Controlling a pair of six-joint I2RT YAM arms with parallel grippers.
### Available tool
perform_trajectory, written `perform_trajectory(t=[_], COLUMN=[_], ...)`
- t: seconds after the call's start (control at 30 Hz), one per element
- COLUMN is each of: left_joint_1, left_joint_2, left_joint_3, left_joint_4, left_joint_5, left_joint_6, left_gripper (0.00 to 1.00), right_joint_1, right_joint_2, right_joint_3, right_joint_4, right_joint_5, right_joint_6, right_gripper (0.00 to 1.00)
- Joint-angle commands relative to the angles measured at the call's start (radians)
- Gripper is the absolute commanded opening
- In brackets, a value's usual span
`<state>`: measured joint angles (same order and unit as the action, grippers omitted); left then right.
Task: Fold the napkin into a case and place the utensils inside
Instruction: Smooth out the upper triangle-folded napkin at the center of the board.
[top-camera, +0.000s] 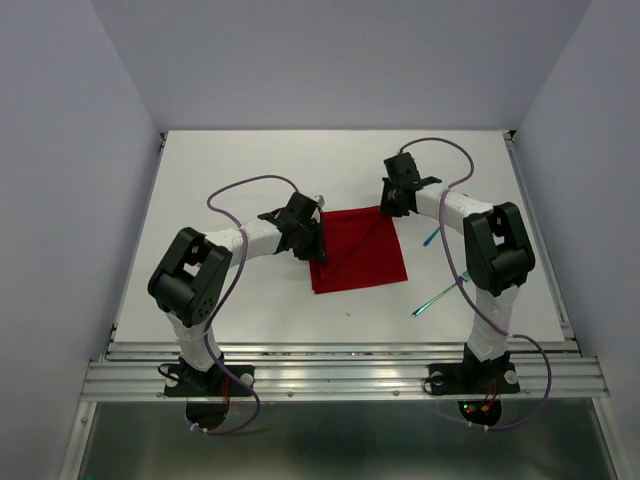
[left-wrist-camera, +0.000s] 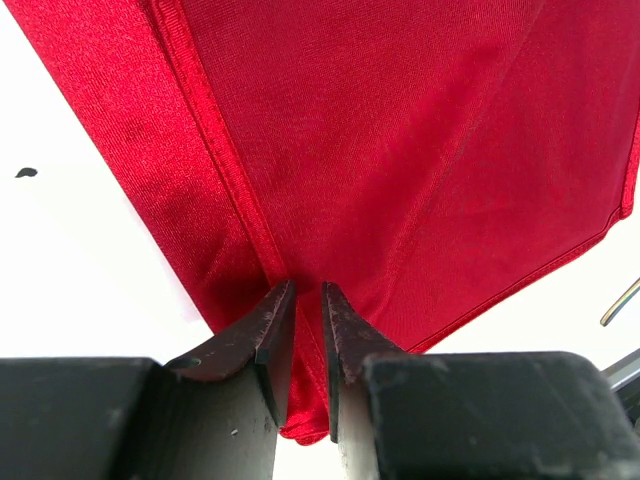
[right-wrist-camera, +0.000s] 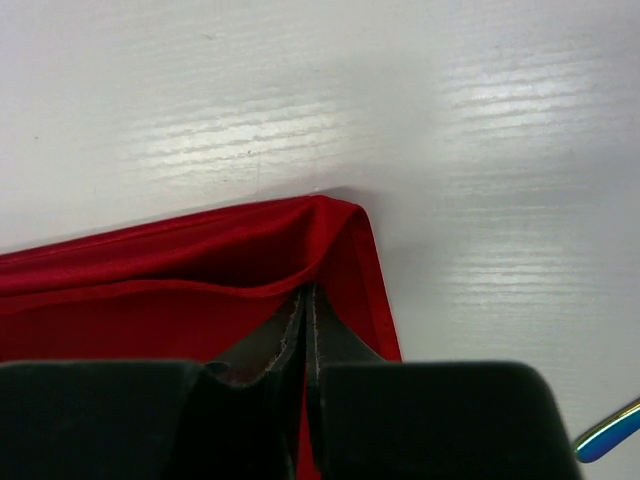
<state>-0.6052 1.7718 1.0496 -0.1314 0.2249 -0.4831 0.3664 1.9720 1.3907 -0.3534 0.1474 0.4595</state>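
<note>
Evidently soft and limp, the napkin (top-camera: 360, 250) seemed best taken at its hemmed corners, where the left end effector (left-wrist-camera: 308, 300) sat partly open and the right end effector (right-wrist-camera: 306, 305) sat clamped on it

The napkin (top-camera: 358, 250) is seen in bright, plain red with no print — only a shinier ribbed band along its hem is picked out in the left wrist view. The tabletop (top-camera: 250, 170) is shown white and faintly streaked, with one small dark speck (left-wrist-camera: 27, 172). At the napkin's 4 o'clock a fork (top-camera: 437, 298) is marked by a teal-green handle. A second slim utensil (top-camera: 431, 237) at 3 o'clock is tinted teal-blue. The jaws of the left gripper (left-wrist-camera: 308, 292) and right gripper (right-wrist-camera: 308, 292) are coloured dull black — the arms (top-camera: 487, 320) are banded white and black, and purple cables (top-camera: 437, 140) are looped over them.
</note>
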Motion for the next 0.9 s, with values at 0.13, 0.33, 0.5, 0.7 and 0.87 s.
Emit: perform_trajectory(t=[0.13, 0.33, 0.5, 0.7, 0.87], left_joint_1=[-0.001, -0.001, -0.001, -0.002, -0.002], left_joint_2=[-0.064, -0.072, -0.064, -0.041, -0.014], left_joint_3=[0.046, 0.046, 0.053, 0.055, 0.049], left_joint_4=[-0.014, -0.016, -0.011, -0.004, 0.003], left_joint_5=[0.002, 0.011, 0.030, 0.037, 0.019], left_joint_6=[0.021, 0.026, 0.028, 0.037, 0.054], left_gripper=[0.28, 0.28, 0.28, 0.28, 0.28], right_joint_1=[-0.003, -0.003, -0.003, -0.003, -0.003], right_joint_2=[0.047, 0.059, 0.053, 0.079, 0.090], right_joint_3=[0.082, 0.099, 0.097, 0.114, 0.122], right_joint_4=[0.024, 0.024, 0.024, 0.024, 0.011], right_joint_5=[-0.012, -0.028, -0.020, -0.020, 0.001], right_joint_6=[-0.002, 0.008, 0.008, 0.013, 0.022], right_gripper=[0.06, 0.06, 0.06, 0.06, 0.06])
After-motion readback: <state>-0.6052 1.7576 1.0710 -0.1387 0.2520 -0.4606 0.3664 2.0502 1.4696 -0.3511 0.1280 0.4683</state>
